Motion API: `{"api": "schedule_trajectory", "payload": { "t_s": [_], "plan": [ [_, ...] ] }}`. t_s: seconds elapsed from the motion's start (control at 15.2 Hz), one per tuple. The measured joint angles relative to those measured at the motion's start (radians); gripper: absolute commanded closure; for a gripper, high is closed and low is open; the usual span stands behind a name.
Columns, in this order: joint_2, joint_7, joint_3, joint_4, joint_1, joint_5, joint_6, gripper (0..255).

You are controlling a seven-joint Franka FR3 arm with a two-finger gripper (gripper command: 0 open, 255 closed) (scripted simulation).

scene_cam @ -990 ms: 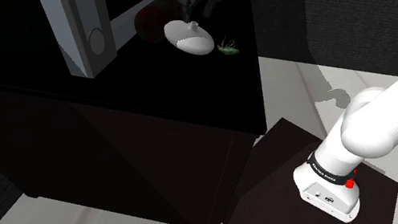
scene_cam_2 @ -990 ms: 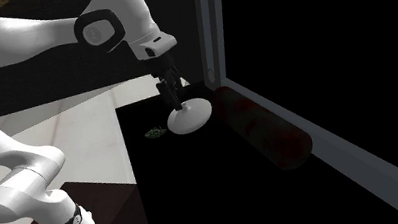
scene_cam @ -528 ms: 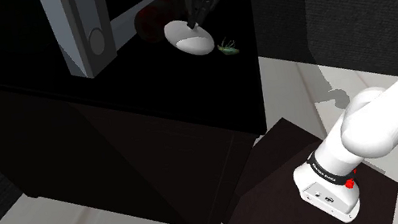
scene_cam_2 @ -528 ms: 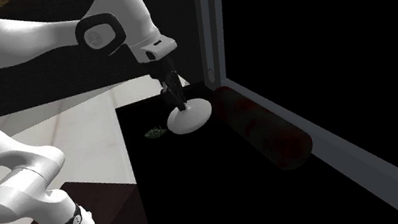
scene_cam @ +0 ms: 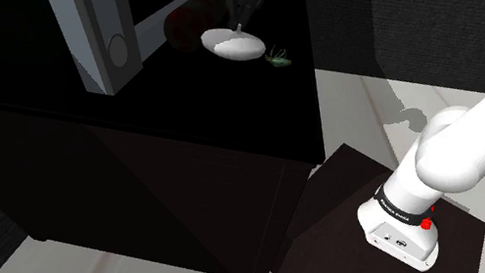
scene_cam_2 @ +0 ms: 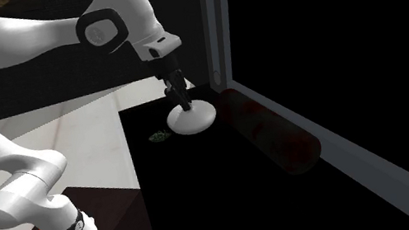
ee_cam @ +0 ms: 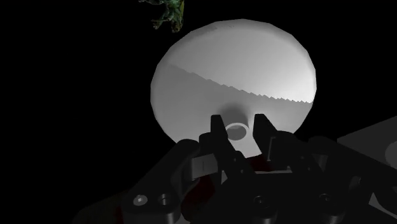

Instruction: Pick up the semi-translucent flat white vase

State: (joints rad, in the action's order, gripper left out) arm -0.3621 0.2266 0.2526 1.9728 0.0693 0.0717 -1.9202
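Now level and a little higher than 0.5 s ago, no longer tilted: flat white vase [scene_cam: 234, 43], above the black cabinet top [scene_cam: 176, 101], between a dark red cylinder [scene_cam: 189, 25] and a small green object [scene_cam: 278, 56]. Gripped at its short neck by the gripper [ee_cam: 236, 130], 2 fingers [ee_cam: 216, 127] narrowly apart, 1 pressing on each side.

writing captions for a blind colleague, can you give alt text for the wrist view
The black gripper clasps the short neck of a round, flat white vase over a black surface. A small green object lies just beyond the vase, on the side away from the gripper.
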Motion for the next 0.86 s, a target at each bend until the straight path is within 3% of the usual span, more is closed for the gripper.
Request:
{"api": "schedule_trajectory", "payload": {
  "t_s": [0.86],
  "plan": [
    [0.051,0.007,-0.001,-0.221,-0.007,-0.014,0.171,255]
  ]
}}
